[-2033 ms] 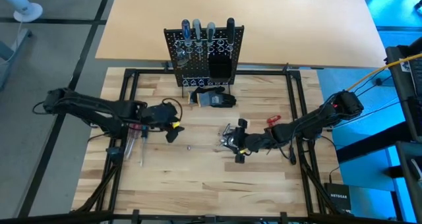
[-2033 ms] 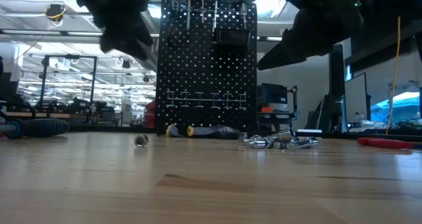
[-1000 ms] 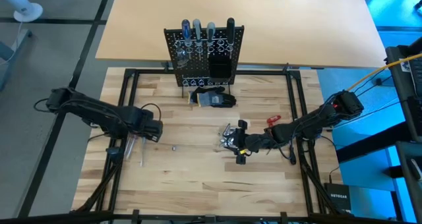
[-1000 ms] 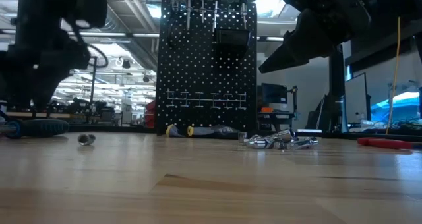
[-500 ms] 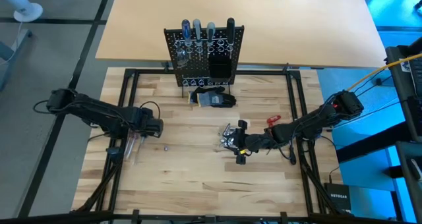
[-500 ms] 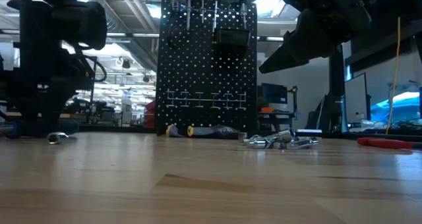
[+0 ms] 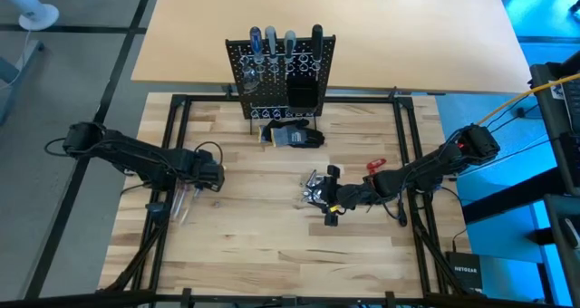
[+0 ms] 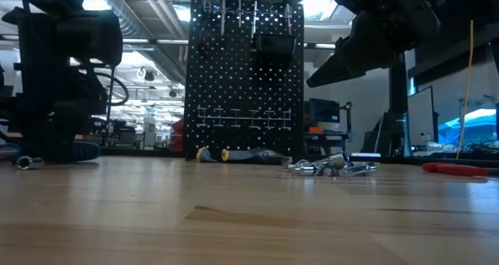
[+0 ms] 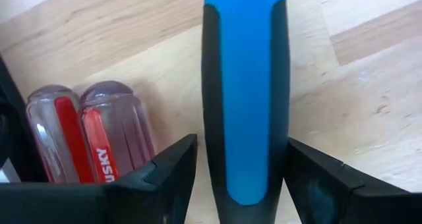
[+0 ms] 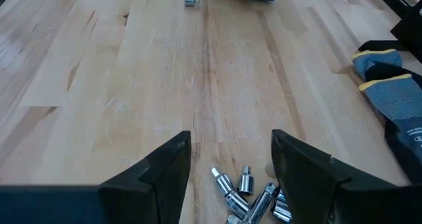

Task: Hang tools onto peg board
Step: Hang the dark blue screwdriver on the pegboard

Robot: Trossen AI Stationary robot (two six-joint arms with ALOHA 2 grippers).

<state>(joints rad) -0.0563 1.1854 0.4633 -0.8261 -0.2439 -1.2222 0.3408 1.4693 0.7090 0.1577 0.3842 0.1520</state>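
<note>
My left gripper (image 7: 205, 178) (image 9: 242, 159) is at the table's left, pointing down, open. Its fingers stand on either side of a blue-and-black screwdriver handle (image 9: 245, 85) that lies on the table. Two clear red-striped screwdriver handles (image 9: 86, 138) lie beside it. My right gripper (image 7: 328, 201) (image 10: 231, 145) hangs open above a pile of silver pieces (image 7: 314, 192) (image 10: 249, 192). One small silver piece (image 8: 26, 163) (image 10: 189, 0) lies alone near the left gripper. The peg board (image 7: 281, 72) stands at the far edge with several screwdrivers (image 7: 270, 40) in its top holders.
A dark glove bundle (image 7: 294, 134) lies in front of the peg board. A red-handled tool (image 7: 376, 166) (image 8: 456, 169) lies at the right. A black frame rail (image 7: 168, 145) borders the wooden table; bare wood lies in the near middle.
My left gripper has come down over the screwdrivers at the table's left, tipping further downward, and stays open. The lone small silver piece has rolled across the wood toward the table's left edge.
</note>
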